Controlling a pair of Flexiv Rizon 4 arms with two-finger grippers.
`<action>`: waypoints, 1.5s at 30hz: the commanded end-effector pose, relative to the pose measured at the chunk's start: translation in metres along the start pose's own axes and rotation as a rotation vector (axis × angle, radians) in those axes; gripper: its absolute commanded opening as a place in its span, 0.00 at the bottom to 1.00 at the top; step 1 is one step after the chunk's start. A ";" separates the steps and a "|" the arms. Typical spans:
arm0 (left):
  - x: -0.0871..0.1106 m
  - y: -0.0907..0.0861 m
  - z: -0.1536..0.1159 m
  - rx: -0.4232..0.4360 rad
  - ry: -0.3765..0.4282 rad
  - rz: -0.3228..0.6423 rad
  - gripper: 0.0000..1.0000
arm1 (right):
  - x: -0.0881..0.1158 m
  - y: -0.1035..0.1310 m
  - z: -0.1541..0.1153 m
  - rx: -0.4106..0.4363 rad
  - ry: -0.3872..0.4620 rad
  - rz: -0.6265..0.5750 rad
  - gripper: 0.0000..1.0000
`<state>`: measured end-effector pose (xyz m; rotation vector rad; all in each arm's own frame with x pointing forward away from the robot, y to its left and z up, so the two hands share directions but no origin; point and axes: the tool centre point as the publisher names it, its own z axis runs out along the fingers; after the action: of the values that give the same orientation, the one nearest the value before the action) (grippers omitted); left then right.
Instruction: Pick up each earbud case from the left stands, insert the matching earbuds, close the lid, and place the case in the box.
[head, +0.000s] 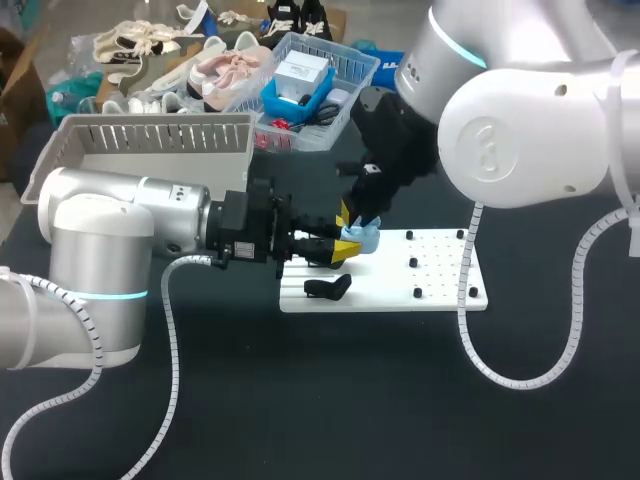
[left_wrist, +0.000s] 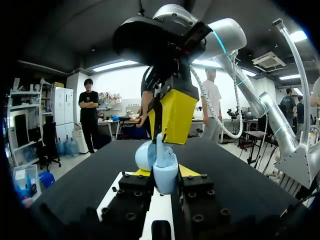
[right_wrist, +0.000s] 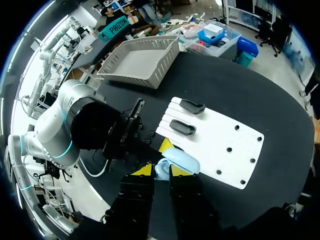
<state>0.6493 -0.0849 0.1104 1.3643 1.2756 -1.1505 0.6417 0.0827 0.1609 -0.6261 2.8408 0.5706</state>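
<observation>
A pale blue earbud case (head: 362, 238) (left_wrist: 165, 177) stands with its lid (left_wrist: 144, 155) (right_wrist: 183, 160) swung open, over the white board (head: 440, 285), left of its middle. My left gripper (head: 338, 250) (left_wrist: 165, 174) comes in level from the left and is shut on the case body. From above, my right gripper (head: 358, 214) (left_wrist: 169, 131) (right_wrist: 161, 171) points down into the open case. It is shut on a pale earbud (left_wrist: 160, 145) whose lower end is inside the case. Empty black stands (head: 327, 288) (right_wrist: 182, 127) lie on the board's left part. The grey slatted box (head: 160, 140) (right_wrist: 140, 62) is at the back left.
Small black pegs (head: 413, 263) dot the board's right half. A blue and white basket (head: 335, 75) of loose items and several shoes crowd the back edge. My right arm's corrugated cable (head: 480, 350) loops down over the dark tabletop to the right of the board.
</observation>
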 end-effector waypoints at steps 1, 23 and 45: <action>0.000 0.000 0.001 -0.002 0.001 0.000 0.00 | 0.000 0.000 0.002 0.002 -0.002 0.002 0.00; 0.000 0.000 0.001 -0.002 0.001 0.000 0.00 | -0.001 -0.002 0.007 0.014 0.021 0.003 0.00; 0.000 0.000 0.001 -0.002 0.001 0.000 0.00 | -0.003 0.005 -0.023 0.029 -0.022 0.002 0.42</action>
<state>0.6495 -0.0852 0.1103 1.3644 1.2760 -1.1503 0.6458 0.0853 0.1805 -0.6284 2.8348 0.5446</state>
